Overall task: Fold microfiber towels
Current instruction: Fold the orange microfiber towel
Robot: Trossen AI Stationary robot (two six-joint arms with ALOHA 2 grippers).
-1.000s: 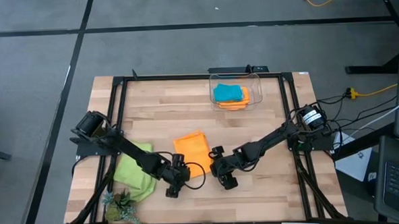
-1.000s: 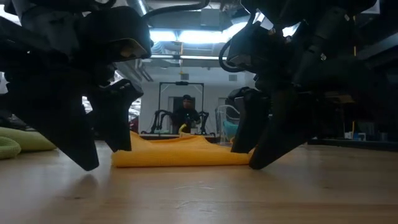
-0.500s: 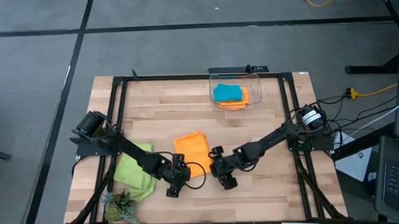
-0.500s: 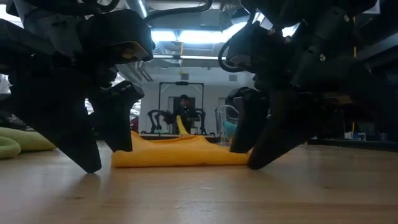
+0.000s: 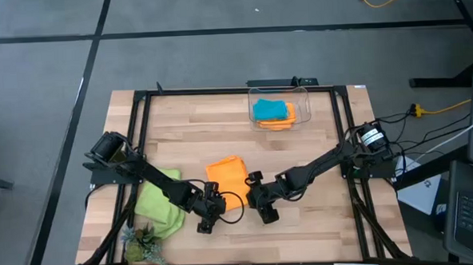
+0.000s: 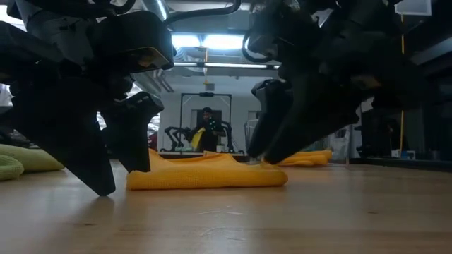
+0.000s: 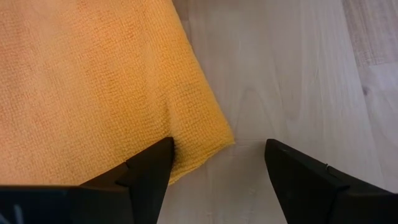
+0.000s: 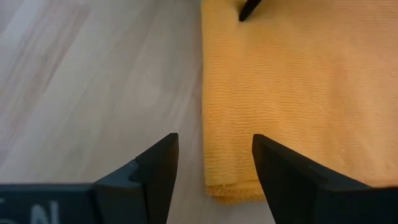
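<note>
The folded orange towel (image 5: 229, 179) lies flat on the wooden table (image 5: 196, 126), right between both grippers. The left gripper (image 5: 210, 213) is spread, one fingertip on the towel's near corner. The right gripper (image 5: 261, 197) is spread too, straddling the opposite edge. Lime green towel (image 5: 160, 206) sits bunched to the left of the left gripper; the clear bin (image 5: 301, 117) holds the turquoise towel (image 5: 269, 109), well beyond both.

Grey floor (image 5: 217, 53) with dark lines surrounds the wooden worktop (image 5: 196, 126); ceiling lights (image 6: 212, 41) glow behind.
</note>
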